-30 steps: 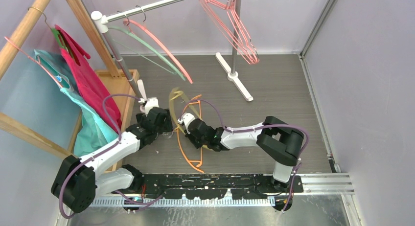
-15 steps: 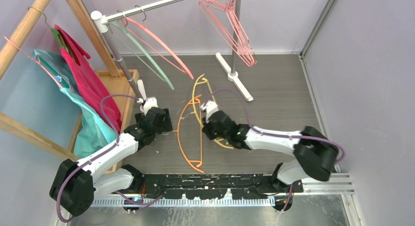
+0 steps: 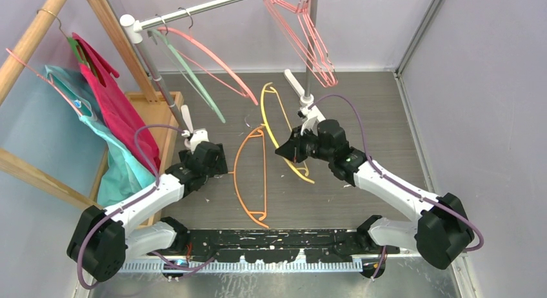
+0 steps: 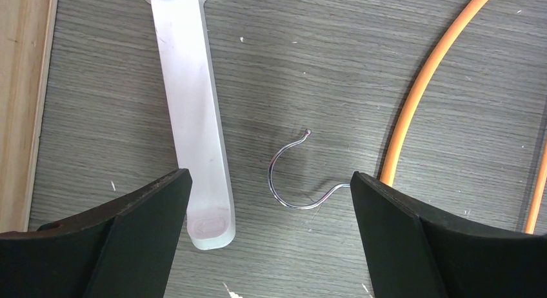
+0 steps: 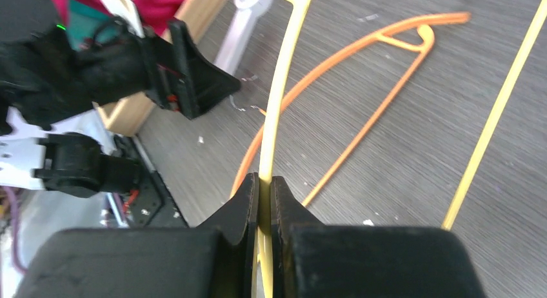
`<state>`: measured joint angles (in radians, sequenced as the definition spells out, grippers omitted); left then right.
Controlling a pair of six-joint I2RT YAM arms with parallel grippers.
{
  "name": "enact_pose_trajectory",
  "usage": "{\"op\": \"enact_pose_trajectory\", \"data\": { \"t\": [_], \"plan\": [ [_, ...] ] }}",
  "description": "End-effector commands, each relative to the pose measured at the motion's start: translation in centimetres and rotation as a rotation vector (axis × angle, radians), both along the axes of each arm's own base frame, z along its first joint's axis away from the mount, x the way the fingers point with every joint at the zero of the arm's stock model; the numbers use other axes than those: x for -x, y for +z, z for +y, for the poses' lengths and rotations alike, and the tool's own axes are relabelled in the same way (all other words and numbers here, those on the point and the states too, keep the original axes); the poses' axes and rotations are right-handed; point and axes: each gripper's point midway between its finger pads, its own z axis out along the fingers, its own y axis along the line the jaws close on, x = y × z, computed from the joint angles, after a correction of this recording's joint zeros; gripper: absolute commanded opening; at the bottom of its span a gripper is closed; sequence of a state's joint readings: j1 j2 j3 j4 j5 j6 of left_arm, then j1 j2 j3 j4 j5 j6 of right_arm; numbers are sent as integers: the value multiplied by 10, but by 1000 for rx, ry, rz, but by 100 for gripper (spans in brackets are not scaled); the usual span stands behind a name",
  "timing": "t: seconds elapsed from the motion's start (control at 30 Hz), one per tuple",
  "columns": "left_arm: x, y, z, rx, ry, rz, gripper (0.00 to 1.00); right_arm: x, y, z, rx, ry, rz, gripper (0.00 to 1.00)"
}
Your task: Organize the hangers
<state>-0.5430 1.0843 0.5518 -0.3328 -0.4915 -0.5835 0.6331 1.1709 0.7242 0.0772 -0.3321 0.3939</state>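
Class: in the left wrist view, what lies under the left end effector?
Under the left end effector: a metal hook, a white rack foot and the orange hanger. Its fingers hide whatever lies beneath them.

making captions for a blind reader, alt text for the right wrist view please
The right gripper pinches a thin yellow hanger between its black fingers. Beyond it, an orange hanger lies flat on the grey floor.

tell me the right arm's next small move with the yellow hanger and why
Probably raise the yellow hanger toward the metal rail: the right gripper is shut on its bar, and it is not yet hooked on anything.
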Motion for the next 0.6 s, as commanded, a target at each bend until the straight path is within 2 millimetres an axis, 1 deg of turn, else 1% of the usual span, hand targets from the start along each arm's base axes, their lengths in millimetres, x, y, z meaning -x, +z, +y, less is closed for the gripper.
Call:
{"op": "enact_pose_trajectory", "data": {
  "t": [0.0, 0.2, 0.33, 0.43, 0.5, 0.57],
  "plan": [
    [-15, 21, -8, 37, 8, -62, 98, 1, 95, 12, -214, 101, -130, 1],
    [-17, 26, -8, 40, 6, -73, 98, -5, 136, 12, -274, 89, -181, 1],
    [-16, 31, -8, 46, 6, -85, 98, -10, 155, 10, -294, 69, -214, 1],
    [-14, 31, -6, 48, 9, -90, 98, -11, 162, 11, -301, 67, -221, 1],
    [-13, 30, -5, 46, 11, -89, 98, -13, 159, 11, -289, 64, -217, 1],
    [-12, 31, -4, 47, 12, -91, 98, -17, 150, 8, -267, 33, -205, 1]
  ]
}}
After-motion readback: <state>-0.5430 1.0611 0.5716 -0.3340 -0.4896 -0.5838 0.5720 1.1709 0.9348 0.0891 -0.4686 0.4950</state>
